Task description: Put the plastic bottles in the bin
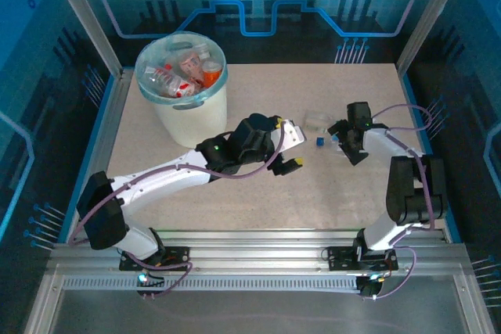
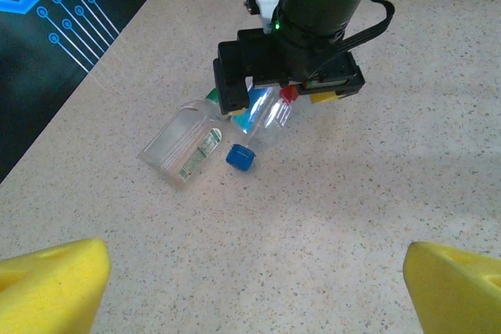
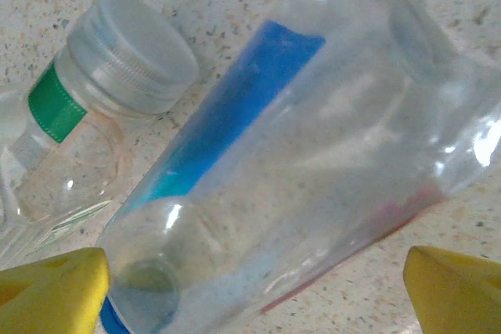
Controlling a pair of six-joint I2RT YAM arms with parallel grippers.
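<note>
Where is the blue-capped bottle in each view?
Top external: the blue-capped bottle lies right of centre, at the right gripper's tips.
Left wrist: the bottle lies upper middle, beneath the right gripper.
Right wrist: the bottle crosses the centre, close up.
Shared landmark: the green-banded clear bottle beside it.

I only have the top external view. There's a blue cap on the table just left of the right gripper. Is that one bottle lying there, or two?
Observer: Two. The left wrist view shows a flat clear bottle with a green band at its neck, lying beside the blue-capped bottle.
Operator: Which one is the right gripper lined up on?
Observer: The blue-capped bottle. In the right wrist view it lies between the yellow fingertips of the right gripper, and the jaws stand open, not closed on it.
</note>
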